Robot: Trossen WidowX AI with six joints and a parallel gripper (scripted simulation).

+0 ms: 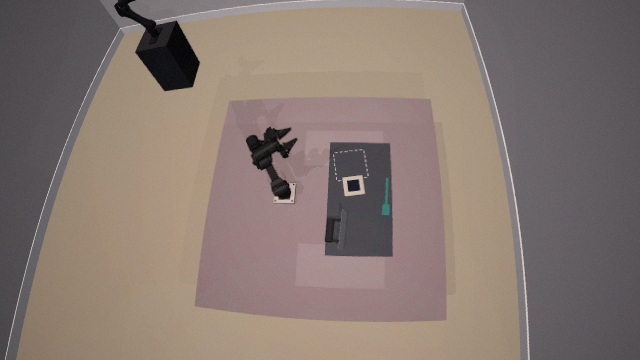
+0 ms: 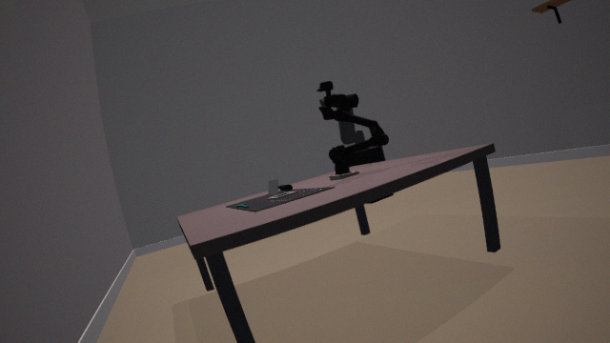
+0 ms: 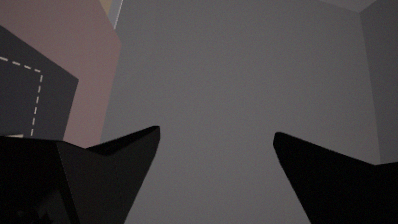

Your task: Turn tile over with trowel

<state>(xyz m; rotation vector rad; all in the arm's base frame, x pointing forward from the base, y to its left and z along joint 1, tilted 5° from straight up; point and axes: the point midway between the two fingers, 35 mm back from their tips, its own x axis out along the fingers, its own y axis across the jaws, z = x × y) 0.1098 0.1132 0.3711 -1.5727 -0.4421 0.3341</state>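
The tile [image 1: 353, 185] [image 2: 283, 194] lies flat on the dark mat [image 1: 362, 240] [image 3: 60, 95], showing a pale border around a dark square. It lies mostly outside the dashed outline [image 1: 334, 162] [image 3: 41, 75], overlapping its edge on the side facing the tile. The teal trowel [image 1: 386, 209] [image 2: 242, 206] lies along the mat's far long edge, apart from the tile, its handle pointing toward the outline's end. My gripper [image 1: 293, 134] [image 3: 216, 135] is open and empty, raised high above the table on the arm's base side, away from the trowel and tile.
A dark block [image 1: 331, 230] with an upright grey plate [image 1: 342, 230] [image 2: 273, 187] stands at the mat's edge nearer my base [image 1: 284, 201]. The pink table [image 1: 250, 260] [image 2: 229, 224] surrounds the mat. A black pedestal [image 1: 170, 60] stands beyond the table.
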